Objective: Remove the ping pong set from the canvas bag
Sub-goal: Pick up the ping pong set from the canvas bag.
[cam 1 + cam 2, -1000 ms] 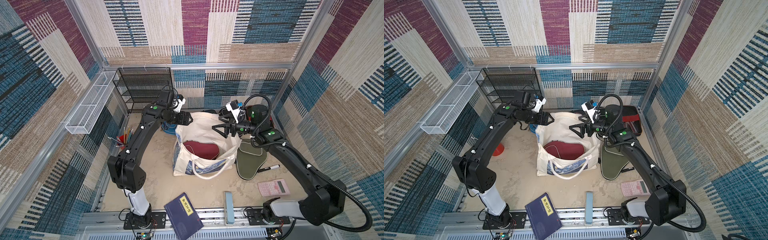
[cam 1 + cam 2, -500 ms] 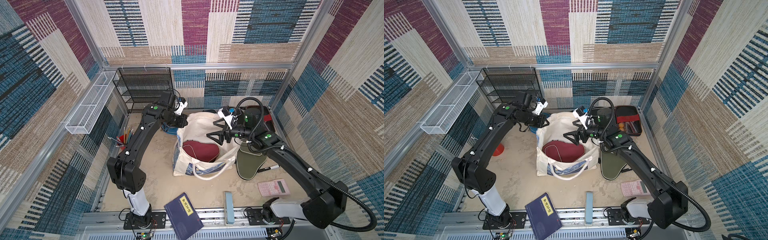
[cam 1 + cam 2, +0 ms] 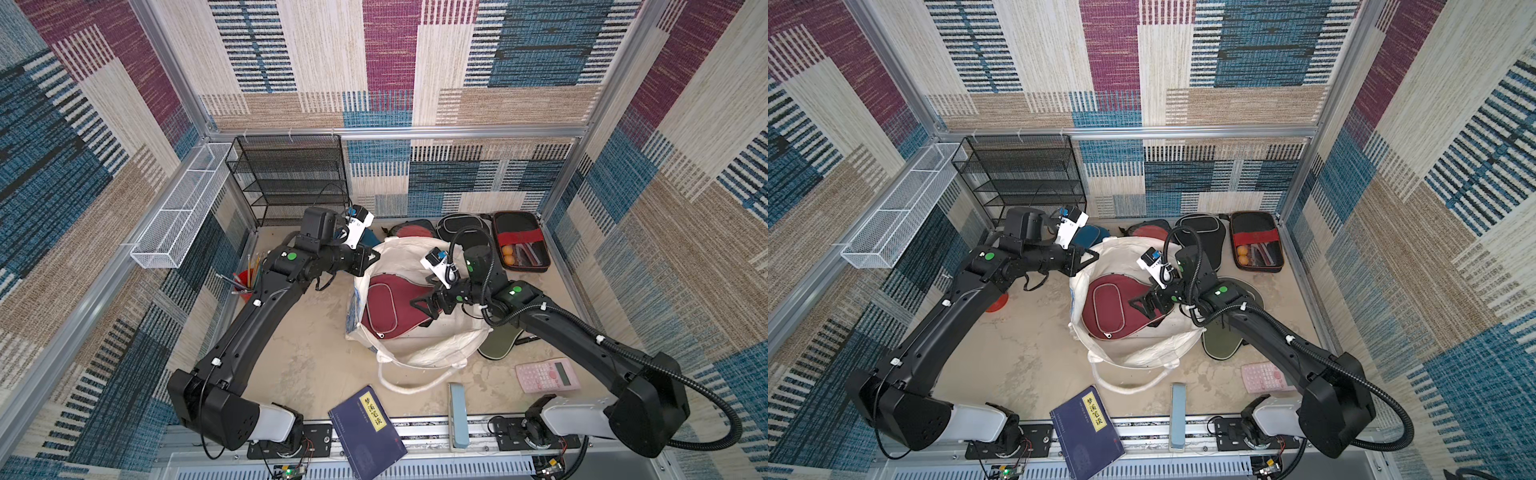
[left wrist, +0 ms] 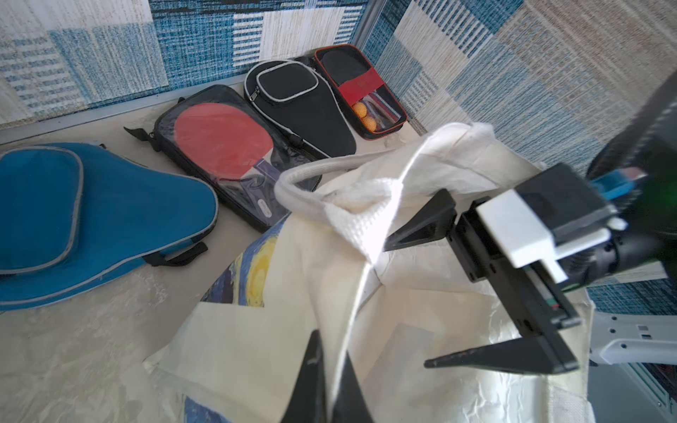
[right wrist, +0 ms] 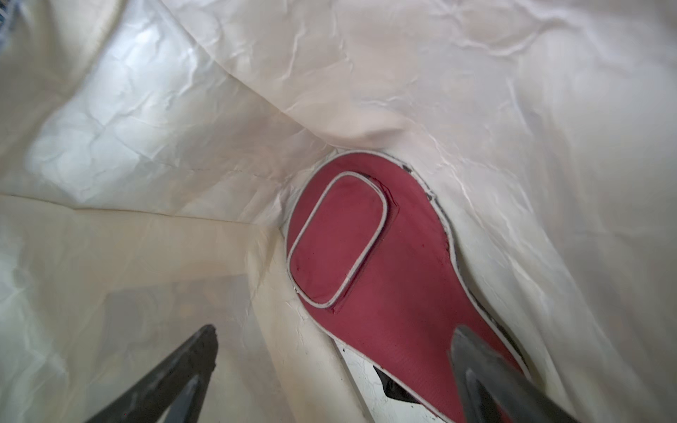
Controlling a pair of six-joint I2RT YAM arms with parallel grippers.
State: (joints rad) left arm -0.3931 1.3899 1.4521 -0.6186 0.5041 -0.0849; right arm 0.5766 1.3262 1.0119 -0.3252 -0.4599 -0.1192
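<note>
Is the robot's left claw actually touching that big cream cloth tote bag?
Touching. In the left wrist view the left gripper is shut, pinching the rim of the cream canvas bag.

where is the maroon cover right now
In both top views the maroon cover lies inside the canvas bag at mid-table, with the open fingers of the right gripper at its narrow end.

Left gripper [image 3: 375,257] clamped on canvas bag [image 3: 440,351] rim; right gripper [image 3: 420,308] spread over maroon cover [image 3: 380,305] inside.
</note>
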